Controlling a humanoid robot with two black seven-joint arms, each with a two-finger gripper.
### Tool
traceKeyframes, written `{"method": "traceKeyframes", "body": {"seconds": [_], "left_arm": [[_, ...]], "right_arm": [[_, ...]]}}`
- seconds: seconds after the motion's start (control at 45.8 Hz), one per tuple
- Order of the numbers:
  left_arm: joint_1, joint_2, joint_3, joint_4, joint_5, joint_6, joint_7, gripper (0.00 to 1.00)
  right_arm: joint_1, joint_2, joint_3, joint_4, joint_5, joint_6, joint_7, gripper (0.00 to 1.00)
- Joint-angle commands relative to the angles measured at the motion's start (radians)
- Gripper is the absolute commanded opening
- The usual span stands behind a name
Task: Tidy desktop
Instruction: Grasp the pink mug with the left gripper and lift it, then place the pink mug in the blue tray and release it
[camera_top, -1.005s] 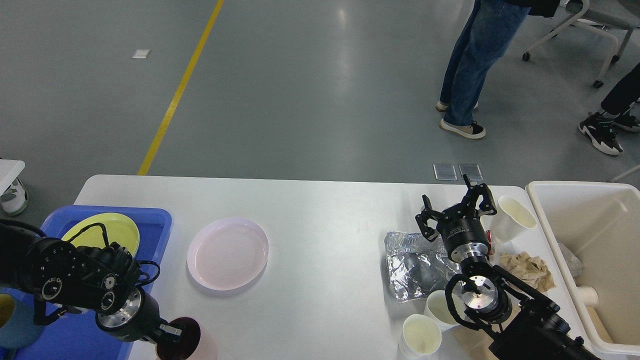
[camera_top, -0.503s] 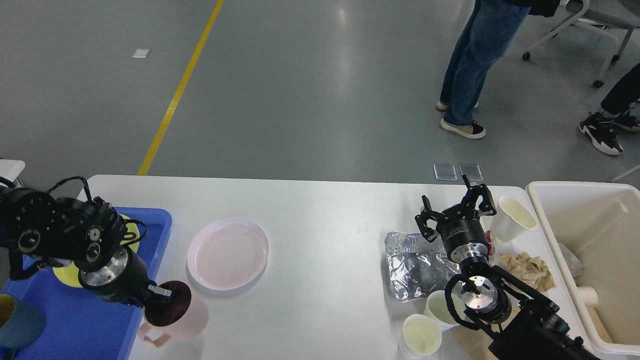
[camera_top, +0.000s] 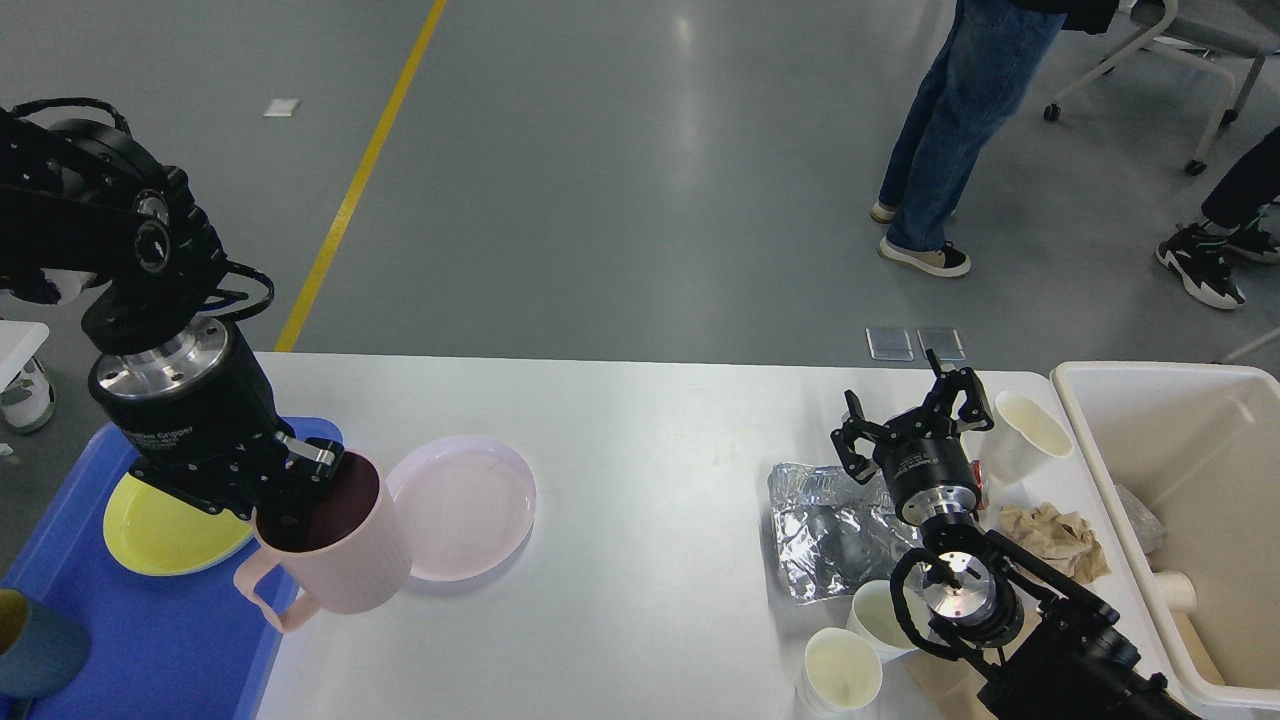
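The white desktop (camera_top: 640, 440) spans the view. My left gripper (camera_top: 300, 490) is shut on the rim of a pink mug (camera_top: 335, 555) with a dark inside, held up over the table's left part, between the blue tray (camera_top: 150, 640) and a pink plate (camera_top: 462, 505). My right gripper (camera_top: 908, 422) is open and empty above a crumpled sheet of foil (camera_top: 835, 530), beside a white paper cup (camera_top: 1025, 432).
The blue tray holds a yellow plate (camera_top: 165, 525) and a blue cup (camera_top: 35, 650). A brown crumpled napkin (camera_top: 1055, 540) and two paper cups (camera_top: 845, 670) lie near my right arm. A deep white bin (camera_top: 1190, 500) stands at the right. People stand beyond the table.
My left arm has risen and swung up from the near left edge, lifting the pink mug with it toward the tray's right edge. The right arm has not moved.
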Motion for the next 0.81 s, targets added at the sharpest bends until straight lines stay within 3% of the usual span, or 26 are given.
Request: {"method": "traceKeyframes", "body": {"seconds": [0.0, 0.109, 0.219, 0.372, 0.546, 0.59, 0.612, 0.787], "left_arm": [[-0.022, -0.013, 0.042, -0.004, -0.022, -0.008, -0.012, 0.0], [-0.014, 0.041, 0.084, 0.004, -0.009, 0.011, -0.002, 0.0], [0.032, 0.186, 0.094, 0.047, 0.037, 0.029, 0.029, 0.0], [0.133, 0.373, 0.087, 0.128, 0.235, 0.055, 0.026, 0.0], [0.341, 0.542, 0.01, 0.278, 0.384, 0.092, 0.011, 0.0], [0.415, 0.556, -0.033, 0.32, 0.398, 0.1, 0.0, 0.0], [0.507, 0.567, -0.091, 0.373, 0.412, 0.109, -0.014, 0.0], [0.776, 0.566, -0.251, 0.541, 0.442, 0.115, -0.043, 0.0]], "right_arm": [[0.001, 0.0, 0.001, 0.0, 0.0, 0.001, -0.001, 1.0], [0.001, 0.0, 0.001, 0.001, 0.0, 0.001, 0.0, 1.0], [0.001, 0.0, 0.001, 0.001, 0.0, 0.001, 0.0, 1.0], [0.0, 0.0, 0.001, 0.001, 0.0, 0.001, 0.0, 1.0], [0.001, 0.0, 0.001, 0.001, 0.0, 0.001, 0.0, 1.0], [0.0, 0.0, 0.001, 0.001, 0.0, 0.001, 0.0, 1.0], [0.0, 0.0, 0.001, 0.001, 0.0, 0.001, 0.0, 1.0], [0.0, 0.0, 0.001, 0.001, 0.0, 0.001, 0.0, 1.0]]}}
